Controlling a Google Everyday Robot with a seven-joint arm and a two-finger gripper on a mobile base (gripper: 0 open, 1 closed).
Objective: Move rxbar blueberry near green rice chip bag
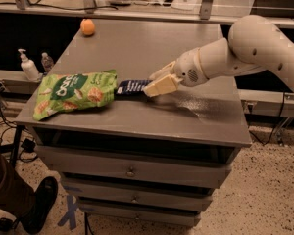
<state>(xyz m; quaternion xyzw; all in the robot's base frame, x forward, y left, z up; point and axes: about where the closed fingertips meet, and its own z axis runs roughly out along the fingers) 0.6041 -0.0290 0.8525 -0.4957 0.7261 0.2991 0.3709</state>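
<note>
The rxbar blueberry [131,87] is a small flat dark navy bar, lying on the grey table [201,116] right beside the right edge of the green rice chip bag [73,93]. The bag is large, crinkly and bright green, lying flat at the table's front left. My gripper [154,86] reaches in from the right on a white arm and is opening at the bar's right end, its cream fingers [160,85] releasing it. The bar's left end nearly touches the bag.
An orange ball [87,27] sits at the table's back left. Two small bottles [28,66] stand on a ledge left of the table. Drawers run below the table front. A dark shoe [39,204] is on the floor at lower left.
</note>
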